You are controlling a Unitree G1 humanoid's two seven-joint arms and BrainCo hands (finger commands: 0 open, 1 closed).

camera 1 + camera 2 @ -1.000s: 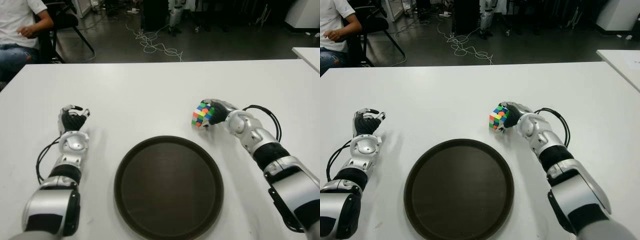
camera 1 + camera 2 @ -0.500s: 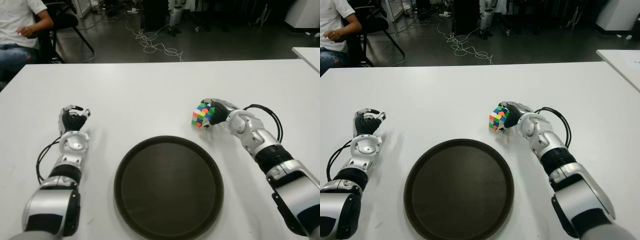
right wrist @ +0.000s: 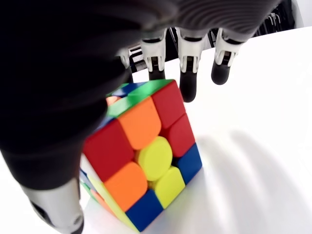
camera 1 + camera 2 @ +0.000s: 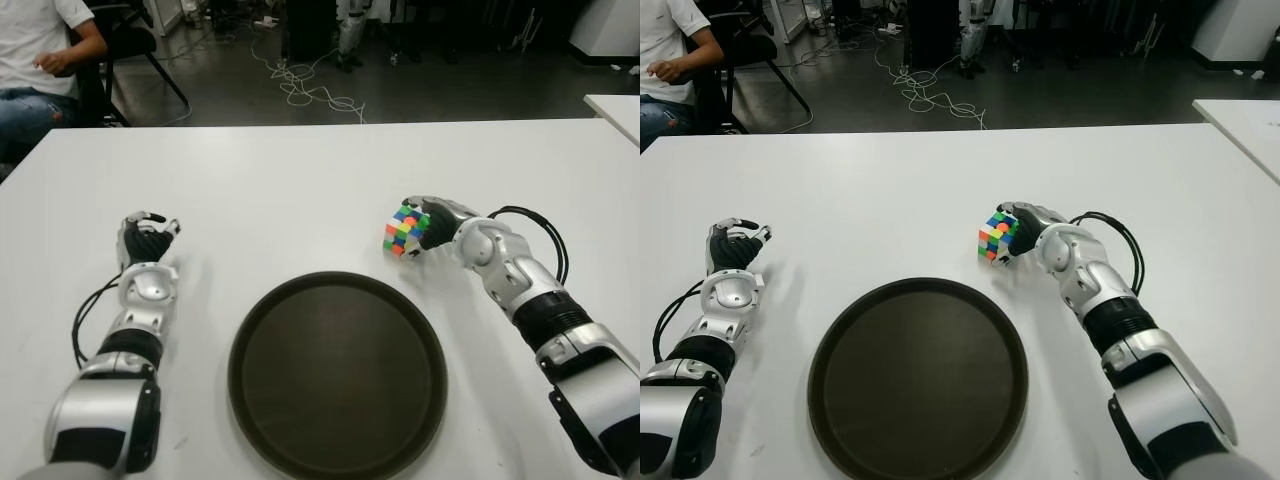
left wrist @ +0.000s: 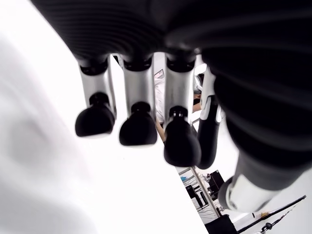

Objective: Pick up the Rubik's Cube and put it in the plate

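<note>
Your right robot hand (image 4: 432, 222) is open around the Rubik's Cube (image 4: 404, 229) on the surface (image 4: 300, 190), just beyond the plate (image 4: 337, 375). Light, rigid, slick plastic; grip opposite flat faces. Left robot hand (image 4: 146, 240) idles open.

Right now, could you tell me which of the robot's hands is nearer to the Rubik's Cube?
The right hand: it is open around the Rubik's Cube, just beyond the plate's far right rim. The left hand shows far off on the plate's left side, holding nothing.
</note>
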